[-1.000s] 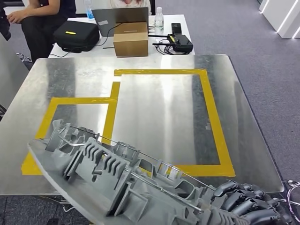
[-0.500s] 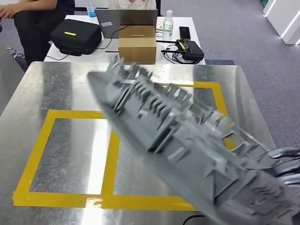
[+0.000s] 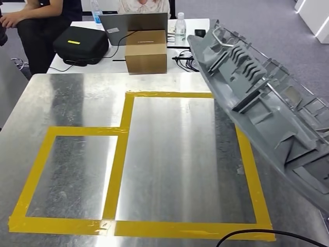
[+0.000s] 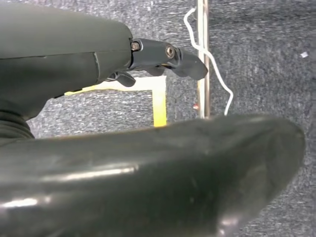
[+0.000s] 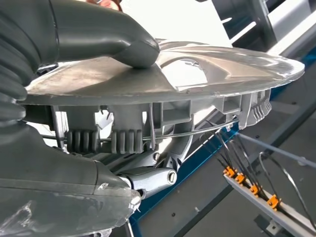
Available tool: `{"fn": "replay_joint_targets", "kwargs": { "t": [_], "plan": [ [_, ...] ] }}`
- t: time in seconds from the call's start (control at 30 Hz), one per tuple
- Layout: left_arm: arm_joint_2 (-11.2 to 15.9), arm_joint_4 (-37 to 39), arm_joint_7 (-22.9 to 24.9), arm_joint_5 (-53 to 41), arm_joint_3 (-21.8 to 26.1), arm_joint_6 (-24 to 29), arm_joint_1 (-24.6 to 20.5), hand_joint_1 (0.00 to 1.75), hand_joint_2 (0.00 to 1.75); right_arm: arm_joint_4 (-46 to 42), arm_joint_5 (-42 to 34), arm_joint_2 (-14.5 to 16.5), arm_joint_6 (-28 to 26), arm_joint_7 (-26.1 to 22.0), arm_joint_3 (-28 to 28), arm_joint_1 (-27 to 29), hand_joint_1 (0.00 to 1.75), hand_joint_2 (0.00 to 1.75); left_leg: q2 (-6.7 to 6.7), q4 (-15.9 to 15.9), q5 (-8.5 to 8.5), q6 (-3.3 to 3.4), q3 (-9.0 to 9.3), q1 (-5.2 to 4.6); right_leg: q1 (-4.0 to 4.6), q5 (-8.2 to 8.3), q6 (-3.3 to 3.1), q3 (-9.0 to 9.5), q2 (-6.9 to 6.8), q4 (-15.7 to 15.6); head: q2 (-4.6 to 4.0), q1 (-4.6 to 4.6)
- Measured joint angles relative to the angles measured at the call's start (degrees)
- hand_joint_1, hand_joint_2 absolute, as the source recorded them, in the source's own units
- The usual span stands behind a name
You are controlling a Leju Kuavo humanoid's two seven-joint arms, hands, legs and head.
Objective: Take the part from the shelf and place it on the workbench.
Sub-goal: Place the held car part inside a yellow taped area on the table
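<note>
Part point(image 3: 268, 108): long grey ribbed moulding; held tilted in the air above the right edge of the workbench point(image 3: 70, 98), its far tip over the far right corner.
Right hand point(image 5: 74, 143): clamped on the part; thumb on the smooth face, fingers under the ribbed side.
Left hand point(image 4: 111, 98): over carpet; holds nothing; fingers apart.
Workbench: metal top; yellow tape point(image 3: 123, 139) marks two rectangles.
Beyond the far edge: cardboard box point(image 3: 146, 50); black case point(image 3: 80, 43).
</note>
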Motion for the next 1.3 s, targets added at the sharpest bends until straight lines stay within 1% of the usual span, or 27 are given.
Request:
{"fn": "replay_joint_targets", "kwargs": {
  "t": [0.03, 0.1, 0.23, 0.33, 0.37, 0.47, 0.5, 0.53, 0.6, 0.63, 0.67, 0.73, 0.77, 0.8, 0.83, 0.9, 0.93, 0.97, 1.0, 1.03, 1.07, 1.1, 1.13, 1.17, 1.2, 1.23, 1.3],
  "plan": [
    [0.00, 0.00, -0.10, -0.02, -0.07, 0.12, -0.09, 0.00, 0.00, 0.00, -0.04, 0.00, 0.17, 0.10, -0.45, 0.11, 1.75, 1.75, 0.00, -3.54, 1.83, 0.05, 1.76, 0.01, 0.09, -0.08, 0.14, 0.04, 0.05, 0.08, 0.00, -0.01],
    [-0.01, 0.00, -0.21, -0.05, -0.19, 0.29, -0.31, 0.00, 0.00, 0.00, -0.09, -0.01, 0.41, 0.29, -1.16, 0.24, 1.75, 1.75, -0.06, -8.80, 3.32, 0.39, 4.21, 0.05, 0.33, -0.18, 0.58, -0.22, 0.16, 0.37, 0.00, -0.01],
    [-0.10, 0.00, -0.26, -0.11, -0.43, 0.38, -0.39, 0.00, 0.00, 0.03, -0.09, -0.01, 0.85, 0.78, -1.99, 0.68, 1.75, 1.75, -0.09, -10.12, 3.50, 1.49, 4.37, 0.17, 0.38, 0.17, 1.51, -0.49, 0.21, 0.24, 0.00, -0.06],
    [-0.13, 0.00, -0.26, -0.11, -0.45, 0.38, -0.34, 0.00, 0.00, 0.04, -0.08, -0.02, 0.92, 0.84, -2.10, 0.89, 1.75, 1.75, -0.01, -10.27, 3.67, 1.77, 4.34, 0.33, 0.36, 0.09, 1.66, -0.51, 0.21, 0.30, 0.00, -0.08],
    [-0.12, 0.00, -0.27, -0.11, -0.46, 0.38, -0.35, 0.00, 0.00, 0.05, -0.08, -0.02, 0.96, 0.87, -2.16, 0.99, 1.75, 1.75, 0.01, -10.27, 3.74, 1.87, 4.30, 0.34, 0.36, -0.45, 1.76, -0.68, 0.15, 0.70, 0.00, 0.00],
    [-0.09, 0.00, -0.30, -0.15, -0.49, 0.40, -0.37, 0.00, 0.00, 0.36, -0.08, -0.02, 1.25, 1.26, -2.69, 1.73, 1.75, 1.75, 0.17, -10.26, 4.95, 2.50, 3.01, 0.22, 0.19, -7.18, 2.50, -3.58, -0.05, 10.97, 0.00, 0.45],
    [-0.09, 0.00, -0.31, -0.16, -0.50, 0.40, -0.37, 0.00, 0.00, 0.52, -0.08, -0.02, 1.39, 1.44, -2.88, 1.98, 1.75, 1.75, 0.21, -10.25, 5.53, 2.55, 2.34, 0.18, 0.12, -8.11, 2.63, -3.35, -0.06, 12.69, 0.00, 0.53],
    [-0.09, 0.00, -0.31, -0.17, -0.51, 0.40, -0.37, 0.00, 0.00, 0.65, -0.08, -0.02, 1.56, 1.61, -3.00, 2.19, 1.75, 1.75, 0.23, -10.25, 6.07, 2.40, 1.77, 0.20, 0.08, -6.90, 2.64, -1.40, -0.07, 10.49, 0.00, 0.54],
    [-0.03, 0.00, -0.31, -0.18, -0.54, 0.44, -0.35, 0.00, 0.00, 0.92, -0.05, -0.02, 1.98, 2.04, -3.22, 2.47, 1.75, 1.75, 0.15, -10.25, 6.92, 1.86, 1.20, 0.18, 0.06, -4.61, 2.45, 3.66, 0.01, 2.62, 0.00, 0.49],
    [0.03, 0.00, -0.33, -0.18, -0.55, 0.46, -0.32, 0.00, 0.00, 1.11, -0.02, -0.02, 2.15, 2.22, -3.37, 2.71, 1.75, 1.75, 0.07, -10.29, 7.37, 1.50, 1.12, 0.14, 0.11, -4.16, 2.20, 5.04, 0.09, 0.13, 0.00, 0.45],
    [0.08, 0.00, -0.34, -0.18, -0.57, 0.49, -0.30, 0.00, 0.00, 1.33, 0.03, -0.01, 2.28, 2.35, -3.50, 2.92, 1.75, 1.75, -0.01, -10.41, 7.86, 1.10, 1.12, 0.13, 0.25, -4.08, 1.85, 5.51, 0.20, -1.00, 0.00, 0.38],
    [0.09, 0.01, -0.37, -0.21, -0.69, 0.51, -0.22, 0.00, 0.00, 1.75, 0.10, -0.01, 2.43, 2.44, -3.72, 3.26, 1.75, 1.75, -0.11, -10.93, 8.82, 0.29, 1.11, 0.20, 0.41, -3.33, 0.92, 4.74, 0.29, -1.09, 0.00, 0.32],
    [0.05, 0.01, -0.38, -0.26, -0.78, 0.51, -0.18, 0.00, 0.00, 1.90, 0.12, 0.00, 2.47, 2.44, -3.76, 3.27, 1.75, 1.75, -0.08, -11.00, 8.58, -0.04, 0.91, 0.28, 0.39, -2.79, 0.46, 4.27, 0.25, -1.12, 0.00, 0.27],
    [0.02, 0.02, -0.38, -0.33, -0.85, 0.51, -0.13, 0.00, 0.00, 1.99, 0.11, 0.00, 2.48, 2.43, -3.81, 3.31, 1.75, 1.75, -0.05, -10.35, 7.17, -0.33, 0.52, 0.31, 0.30, -2.15, -0.03, 3.70, 0.17, -1.22, 0.00, 0.25],
    [-0.01, 0.02, -0.39, -0.39, -0.91, 0.51, -0.10, 0.00, 0.00, 2.08, 0.12, 0.00, 2.49, 2.43, -3.87, 3.34, 1.75, 1.75, 0.00, -8.53, 4.71, -0.55, -0.16, 0.34, 0.20, -1.41, -0.42, 3.04, 0.10, -1.30, 0.00, 0.15],
    [-0.04, 0.02, -0.39, -0.46, -0.97, 0.51, -0.18, 0.00, 0.00, 2.27, 0.13, 0.01, 2.51, 2.43, -3.94, 3.50, 1.75, 1.75, 0.04, -1.89, -1.29, -0.85, -1.92, 0.31, 0.23, -0.02, -0.89, 1.49, 0.05, -1.25, 0.00, -0.04],
    [-0.05, 0.02, -0.39, -0.48, -1.01, 0.51, -0.23, 0.00, 0.00, 2.40, 0.15, 0.01, 2.53, 2.45, -3.97, 3.60, 1.75, 1.75, 0.04, 1.48, -2.91, -0.92, -2.55, 0.28, 0.27, 0.59, -0.94, 0.66, 0.06, -1.21, 0.00, -0.10],
    [-0.07, 0.02, -0.39, -0.49, -1.07, 0.52, -0.28, 0.00, 0.00, 2.51, 0.23, 0.02, 2.68, 2.56, -3.98, 3.70, 1.75, 1.75, 0.04, 3.66, -3.08, -0.91, -2.54, 0.24, 0.31, 1.17, -0.96, -0.23, 0.07, -1.19, 0.00, -0.10],
    [-0.09, 0.02, -0.38, -0.50, -1.15, 0.57, -0.30, 0.00, 0.00, 2.62, 0.43, 0.02, 3.00, 2.82, -3.99, 3.80, 1.75, 1.75, 0.04, 4.10, -2.06, -0.82, -1.69, 0.19, 0.37, 1.69, -0.92, -1.05, 0.07, -1.17, 0.00, -0.11],
    [-0.09, 0.02, -0.34, -0.51, -1.24, 0.62, -0.32, 0.00, 0.00, 2.75, 0.76, 0.02, 3.45, 3.25, -4.03, 3.93, 1.75, 1.75, 0.04, 2.70, -0.44, -0.63, 0.09, 0.12, 0.41, 2.16, -0.84, -1.77, 0.08, -1.17, 0.00, -0.11],
    [-0.08, 0.02, -0.28, -0.51, -1.32, 0.67, -0.35, 0.00, 0.00, 2.96, 1.30, 0.02, 4.02, 3.86, -4.12, 4.09, 1.75, 1.75, 0.04, -0.25, 0.89, -0.34, 2.76, 0.03, 0.44, 2.65, -0.71, -2.33, 0.08, -1.15, 0.00, -0.12],
    [-0.04, 0.02, -0.19, -0.51, -1.38, 0.72, -0.39, 0.00, 0.00, 3.27, 2.04, 0.02, 4.57, 4.50, -4.28, 4.28, 1.75, 1.75, 0.04, -4.13, 1.36, -0.02, 5.86, -0.12, 0.54, 3.03, -0.51, -2.77, 0.05, -1.08, 0.00, -0.14],
    [0.01, 0.01, -0.05, -0.52, -1.40, 0.73, -0.47, 0.00, 0.00, 3.75, 3.00, 0.01, 5.14, 5.14, -4.49, 4.50, 1.75, 1.75, 0.04, -7.92, 1.02, 0.37, 8.59, -0.24, 0.63, 3.39, -0.26, -3.09, 0.00, -0.98, 0.00, -0.11],
    [0.05, 0.01, 0.10, -0.52, -1.43, 0.74, -0.56, 0.00, 0.00, 4.38, 4.18, -0.01, 5.72, 5.73, -4.72, 4.73, 1.75, 1.75, 0.04, -10.86, 0.26, 0.75, 10.50, -0.37, 0.70, 3.75, 0.05, -3.36, -0.05, -0.88, 0.00, -0.11],
    [0.08, 0.00, 0.31, -0.53, -1.44, 0.75, -0.62, 0.00, 0.00, 5.25, 5.60, -0.03, 6.35, 6.32, -4.93, 4.91, 1.75, 1.75, 0.03, -12.58, -0.35, 1.12, 11.40, -0.49, 0.75, 4.11, 0.39, -3.57, -0.10, -0.87, 0.00, -0.09],
    [0.08, 0.01, 0.53, -0.53, -1.45, 0.74, -0.62, 0.00, 0.00, 6.29, 7.15, -0.07, 6.94, 6.99, -5.13, 5.06, 1.75, 1.75, 0.05, -13.31, -0.55, 1.55, 11.50, -0.44, 0.72, 4.46, 0.73, -3.69, -0.13, -0.91, 0.00, -0.08],
    [0.10, 0.01, 0.83, -0.55, -1.49, 0.67, -0.49, 0.00, 0.00, 9.04, 10.88, -0.46, 7.73, 8.49, -5.44, 5.26, 1.75, 1.75, 0.20, -13.60, -0.10, 2.34, 11.28, -0.29, 0.61, 3.87, 1.39, -4.30, -0.13, -0.03, 0.00, 0.03]
  ]
}}
